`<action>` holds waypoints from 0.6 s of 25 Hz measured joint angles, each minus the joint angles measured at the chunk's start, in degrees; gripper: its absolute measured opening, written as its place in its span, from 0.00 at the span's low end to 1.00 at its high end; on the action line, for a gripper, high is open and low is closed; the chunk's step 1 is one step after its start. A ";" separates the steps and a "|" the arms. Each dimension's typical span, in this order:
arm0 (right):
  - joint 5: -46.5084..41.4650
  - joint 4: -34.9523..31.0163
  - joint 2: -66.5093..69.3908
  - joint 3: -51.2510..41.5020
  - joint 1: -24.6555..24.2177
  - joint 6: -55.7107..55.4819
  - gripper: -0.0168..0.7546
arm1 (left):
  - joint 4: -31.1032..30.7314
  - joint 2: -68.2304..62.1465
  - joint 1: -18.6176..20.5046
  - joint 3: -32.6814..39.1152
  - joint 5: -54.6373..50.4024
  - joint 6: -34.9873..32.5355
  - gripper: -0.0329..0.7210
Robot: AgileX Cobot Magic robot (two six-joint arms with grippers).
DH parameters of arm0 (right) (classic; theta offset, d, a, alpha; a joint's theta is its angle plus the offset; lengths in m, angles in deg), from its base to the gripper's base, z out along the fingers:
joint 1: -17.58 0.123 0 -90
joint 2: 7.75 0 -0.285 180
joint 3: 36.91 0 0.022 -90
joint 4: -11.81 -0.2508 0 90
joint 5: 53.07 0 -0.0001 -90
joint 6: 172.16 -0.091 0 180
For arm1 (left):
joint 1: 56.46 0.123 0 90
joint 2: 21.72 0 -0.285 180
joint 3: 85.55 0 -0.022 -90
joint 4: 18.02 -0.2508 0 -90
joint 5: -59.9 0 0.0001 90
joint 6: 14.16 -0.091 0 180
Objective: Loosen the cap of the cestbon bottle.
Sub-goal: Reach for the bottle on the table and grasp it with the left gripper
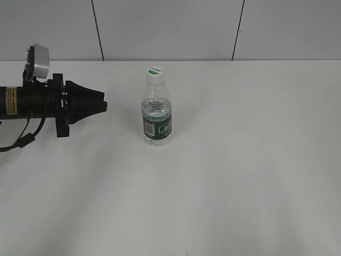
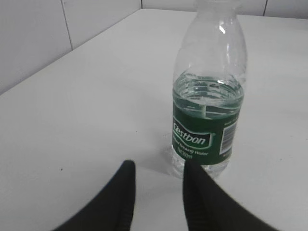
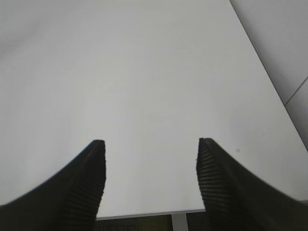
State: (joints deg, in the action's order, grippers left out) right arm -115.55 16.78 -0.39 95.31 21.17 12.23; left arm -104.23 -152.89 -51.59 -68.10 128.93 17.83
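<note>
White bench and pale panelled wall, nothing else in play, and we start at the jaws: the left gripper [image 1: 101, 105] comes in from the left edge of the bench, lying level, its two black fingers [image 2: 122, 202] parted by a modest gap with only bare bench between them, holding nothing. Just ahead of those tips, a touch to the right of their line in the left wrist view, stands the small clear ribbed plastic bottle with the dark green Cestbon label band [image 2: 208, 103], upright, part full of water, apart from the fingers and not touched. From the exterior view the bottle [image 1: 156, 120] sits toward the far edge of the bench, a little left of centre, and the small round white screw cap with the green leaf mark [image 1: 154, 72] is seated on its neck. Over on the other side, the right gripper [image 3: 150, 180] has its ridged black fingers spread wide over the near edge of the white bench [image 3: 144, 72], empty, with the bottle nowhere in its view. My read: the approach is on, nothing gripped yet. To do this well, the left gripper probably wants to widen a little, square up on the bottle's body near the label and clamp firmly without crushing the thin plastic, so the right can come down on the cap and twist against a steady bottle.
</note>
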 joint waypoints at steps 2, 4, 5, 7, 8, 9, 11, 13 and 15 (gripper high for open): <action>0.00 0.00 0.00 0.00 0.00 0.00 0.62 | -0.07 -0.05 -0.86 -1.21 0.00 0.00 0.33; 0.00 0.00 0.00 0.00 0.00 0.00 0.62 | 0.30 -0.26 -1.89 -2.32 0.00 0.00 0.33; 0.00 0.00 0.00 0.00 0.00 0.00 0.62 | 0.79 -0.41 -2.45 -2.53 0.00 0.00 0.33; 0.00 0.00 0.00 0.00 0.00 0.00 0.62 | 1.45 -0.39 -3.04 -2.65 0.00 0.00 0.33; 0.00 0.00 0.00 0.00 0.00 0.00 0.62 | 1.51 -0.39 -3.19 -2.70 0.00 0.00 0.34; 0.00 0.00 0.00 0.00 0.00 0.00 0.62 | 1.65 -0.39 -3.19 -2.70 0.02 0.00 0.34; 0.00 0.00 0.00 0.00 0.00 0.00 0.62 | 1.99 -0.39 -3.19 -2.70 0.02 0.00 0.35; 0.00 0.00 0.00 0.00 0.00 0.00 0.62 | 1.99 -0.39 -3.32 -2.70 0.02 0.00 0.36; 0.00 0.00 0.00 0.00 0.00 0.00 0.62 | 1.99 -0.39 -3.69 -2.70 0.02 0.46 0.36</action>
State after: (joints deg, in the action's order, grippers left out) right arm -115.55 16.78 -0.39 95.31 21.17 12.23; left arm -102.23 -153.28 -55.28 -70.80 128.95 18.30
